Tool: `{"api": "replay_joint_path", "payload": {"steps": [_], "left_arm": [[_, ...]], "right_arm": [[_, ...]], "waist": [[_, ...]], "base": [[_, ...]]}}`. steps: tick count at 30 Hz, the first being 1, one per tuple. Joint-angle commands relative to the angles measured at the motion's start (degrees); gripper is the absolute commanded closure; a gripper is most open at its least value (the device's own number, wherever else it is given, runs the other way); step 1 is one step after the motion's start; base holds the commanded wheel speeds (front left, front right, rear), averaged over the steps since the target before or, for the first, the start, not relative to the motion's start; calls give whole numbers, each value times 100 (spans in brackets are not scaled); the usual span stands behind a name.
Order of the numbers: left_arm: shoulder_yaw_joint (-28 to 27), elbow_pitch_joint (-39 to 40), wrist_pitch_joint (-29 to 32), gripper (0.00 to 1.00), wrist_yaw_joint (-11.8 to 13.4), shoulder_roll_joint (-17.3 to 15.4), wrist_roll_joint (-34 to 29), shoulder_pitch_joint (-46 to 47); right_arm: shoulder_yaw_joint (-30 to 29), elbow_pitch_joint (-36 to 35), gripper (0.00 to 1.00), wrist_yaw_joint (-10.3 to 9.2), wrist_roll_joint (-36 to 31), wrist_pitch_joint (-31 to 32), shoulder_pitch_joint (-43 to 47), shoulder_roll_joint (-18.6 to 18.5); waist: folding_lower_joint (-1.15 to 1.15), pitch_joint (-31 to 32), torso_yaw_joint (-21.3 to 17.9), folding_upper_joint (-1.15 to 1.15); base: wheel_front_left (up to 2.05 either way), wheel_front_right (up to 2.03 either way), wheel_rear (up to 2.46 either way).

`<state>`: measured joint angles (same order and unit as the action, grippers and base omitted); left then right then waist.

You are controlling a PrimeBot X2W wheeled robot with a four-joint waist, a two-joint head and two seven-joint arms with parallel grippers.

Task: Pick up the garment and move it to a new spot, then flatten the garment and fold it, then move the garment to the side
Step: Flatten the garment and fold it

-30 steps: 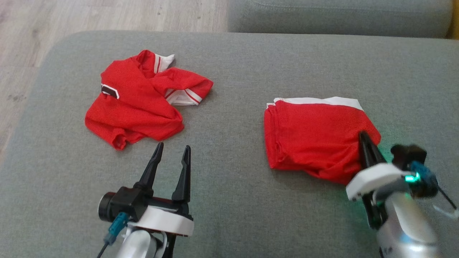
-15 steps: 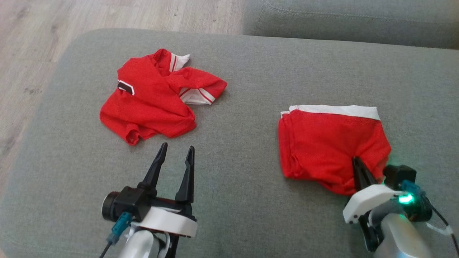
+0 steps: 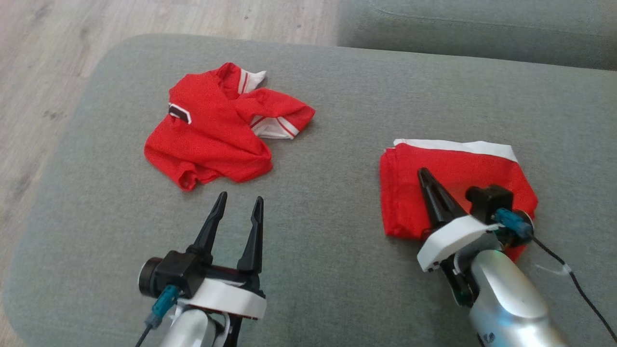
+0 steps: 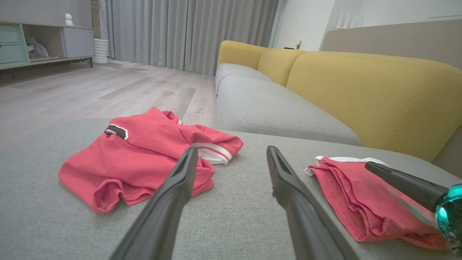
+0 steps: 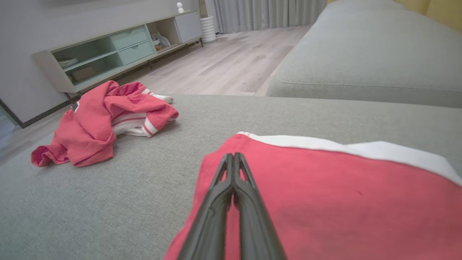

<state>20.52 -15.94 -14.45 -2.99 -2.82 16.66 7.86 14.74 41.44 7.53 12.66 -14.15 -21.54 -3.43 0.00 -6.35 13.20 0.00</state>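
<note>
A folded red garment with a white band (image 3: 482,166) lies on the right of the grey cushion (image 3: 337,111); it also appears in the wrist views (image 4: 343,195) (image 5: 343,195). My right gripper (image 3: 422,172) (image 5: 232,155) is shut, its fingers pressed together and lying low over the garment's left part, with nothing visible between them. Its dark finger (image 4: 397,180) shows in the left wrist view. A crumpled red shirt with white trim (image 3: 212,140) (image 4: 144,151) (image 5: 94,130) lies at the far left. My left gripper (image 3: 239,198) (image 4: 231,150) stands open just short of the shirt, holding nothing.
The cushion's left edge drops to a wooden floor (image 3: 38,58). A second grey seat (image 3: 482,33) lies beyond, with yellow backrests (image 4: 379,94) behind it. A low sideboard (image 5: 108,54) stands across the room. Bare cushion lies between the two garments.
The camera has shifted. My right gripper has moved from the folded garment's near right corner leftward and forward over the garment. The left gripper has held still.
</note>
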Motion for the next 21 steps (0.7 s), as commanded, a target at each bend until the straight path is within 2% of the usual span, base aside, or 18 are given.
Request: {"api": "replay_joint_path", "payload": {"steps": [1,4,8,11,16,18,21], "left_arm": [[-119,162,-55,0,8,-6,35,243],[-98,155,-55,0,15,-6,52,243],[-129,148,-55,0,23,-6,39,228],[-148,152,-55,0,28,-6,31,221],[-318,228,-55,0,96,-6,-23,179],[-346,263,-55,0,96,-6,-17,154],[-390,324,-55,0,101,-6,-10,105]], "right_arm": [[248,-50,100,-4,19,-69,-238,54],[324,308,100,-4,505,17,-327,55],[601,944,100,-4,386,150,-478,55],[771,1067,100,-4,468,120,-506,55],[857,921,100,-4,612,-52,-574,55],[715,776,100,-4,571,-75,-551,44],[308,164,100,-4,446,-82,-386,-45]], "waist": [[0,-24,90,0],[0,-31,197,0],[0,-52,258,0],[0,-54,247,0],[0,21,17,0],[0,83,-96,0],[0,192,-281,0]], "base": [[0,0,0],[0,0,0],[0,0,0],[0,0,0],[0,0,0],[0,0,0],[0,0,0]]}}
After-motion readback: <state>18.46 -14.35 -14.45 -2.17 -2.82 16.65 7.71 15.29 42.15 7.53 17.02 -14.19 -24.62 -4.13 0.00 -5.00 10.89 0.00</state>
